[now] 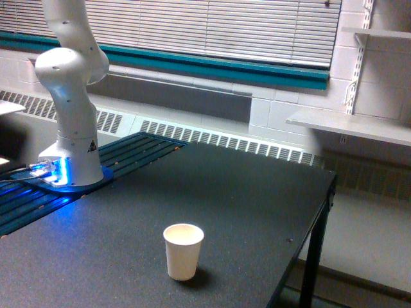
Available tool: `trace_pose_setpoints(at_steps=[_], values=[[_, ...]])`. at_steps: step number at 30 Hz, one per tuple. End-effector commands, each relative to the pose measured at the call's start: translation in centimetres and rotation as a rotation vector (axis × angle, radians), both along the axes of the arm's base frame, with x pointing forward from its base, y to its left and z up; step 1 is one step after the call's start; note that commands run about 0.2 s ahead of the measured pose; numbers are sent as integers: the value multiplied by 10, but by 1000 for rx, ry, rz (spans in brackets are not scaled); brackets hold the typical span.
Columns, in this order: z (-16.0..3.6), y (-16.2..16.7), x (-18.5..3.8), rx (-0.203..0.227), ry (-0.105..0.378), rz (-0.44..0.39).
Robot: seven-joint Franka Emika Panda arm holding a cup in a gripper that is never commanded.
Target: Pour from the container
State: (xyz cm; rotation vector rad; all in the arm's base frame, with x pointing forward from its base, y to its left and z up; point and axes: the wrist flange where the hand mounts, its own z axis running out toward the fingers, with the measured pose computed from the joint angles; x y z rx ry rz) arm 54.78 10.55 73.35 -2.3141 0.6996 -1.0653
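1. Here, only the base and lower links of the robot arm (70, 96) show, standing at about ten o'clock on the dark counter (257, 192); the arm leaves the picture at the top.
2. The pincer is out of view, so I cannot tell whether it is apart, together or clamped on anything.
3. The clear plastic cup that should be poured from is nowhere in the picture either; its place cannot be told.
4. A small white paper cup (183, 251) stands upright and alone at about six o'clock on the counter, well apart from the arm's base and near the front edge.
5. Judging the risks: the paper cup looks light and narrow, so a stream started off-centre could miss its mouth and spill onto the counter.
6. A low approach could also knock it over or push it toward the edge.
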Motion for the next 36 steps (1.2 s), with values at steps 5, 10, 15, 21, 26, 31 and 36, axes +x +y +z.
trace_pose_setpoints(at_steps=[5,10,15,21,26,31,36], values=[[22,-4,-13,11,-57,9],[15,-17,-10,6,-62,-6],[-2,-39,-4,-4,-44,-33],[-27,-79,4,-16,-15,-88],[-47,-115,7,-41,4,-137],[-71,-148,9,-64,30,-175],[-100,-177,6,-92,49,-218]])
